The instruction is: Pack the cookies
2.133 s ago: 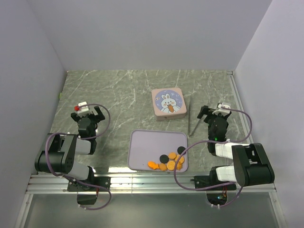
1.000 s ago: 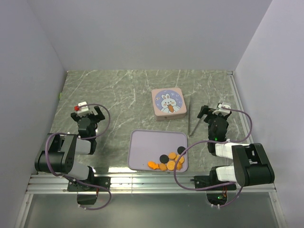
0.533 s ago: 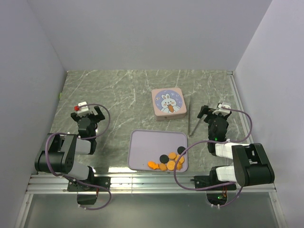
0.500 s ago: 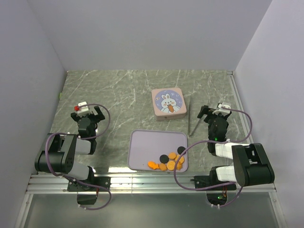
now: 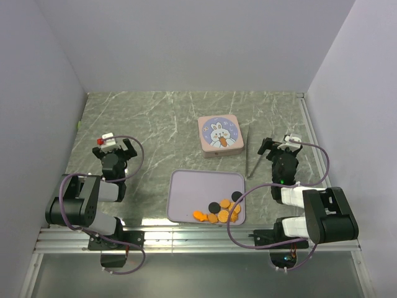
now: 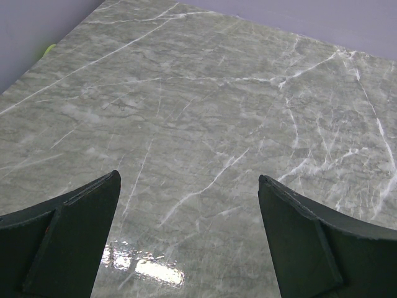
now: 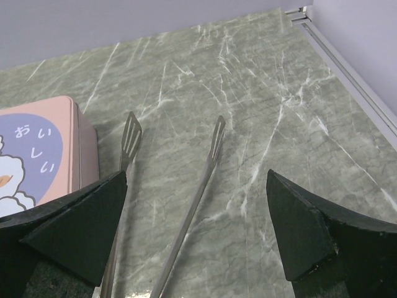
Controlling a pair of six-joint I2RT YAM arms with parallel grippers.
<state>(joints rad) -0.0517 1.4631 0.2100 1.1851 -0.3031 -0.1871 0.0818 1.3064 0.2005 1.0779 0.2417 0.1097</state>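
Observation:
The cookies (image 5: 220, 211), orange rounds with a few black ones, lie in the near right corner of a lilac tray (image 5: 192, 194). A pink square tin (image 5: 219, 135) with a rabbit on its closed lid stands behind the tray; its corner shows in the right wrist view (image 7: 37, 155). Metal tongs (image 5: 252, 154) lie right of the tin, and in the right wrist view (image 7: 198, 186) they lie between the fingers. My left gripper (image 5: 113, 146) is open and empty over bare table at the left. My right gripper (image 5: 279, 146) is open and empty just right of the tongs.
Grey walls close in the marble table on three sides. A metal rail (image 5: 307, 130) runs along the right edge, also seen in the right wrist view (image 7: 347, 68). Both arms are folded back near their bases at the near edge.

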